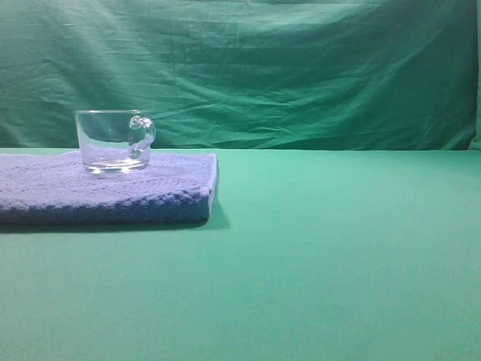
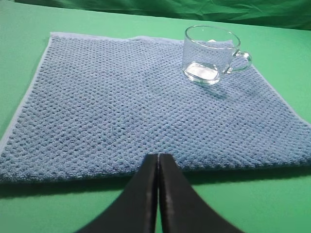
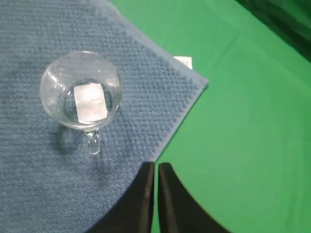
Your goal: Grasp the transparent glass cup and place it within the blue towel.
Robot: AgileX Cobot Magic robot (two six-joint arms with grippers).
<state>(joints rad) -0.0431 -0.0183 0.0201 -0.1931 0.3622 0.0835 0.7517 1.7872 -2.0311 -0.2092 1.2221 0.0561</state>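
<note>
The transparent glass cup [image 1: 114, 141] stands upright on the blue towel [image 1: 105, 197] at the left of the table, handle to the right. In the left wrist view the cup [image 2: 210, 54] sits near the far right of the towel [image 2: 121, 107]; my left gripper [image 2: 158, 156] is shut and empty at the towel's near edge. In the right wrist view the cup [image 3: 80, 92] stands on the towel [image 3: 43, 170], handle toward the camera; my right gripper [image 3: 156, 165] is shut and empty above the towel's edge, apart from the cup. Neither gripper shows in the exterior view.
A green cloth covers the table [image 1: 338, 256] and hangs as a backdrop [image 1: 263, 68]. A small white label [image 3: 183, 61] sticks out at the towel's corner.
</note>
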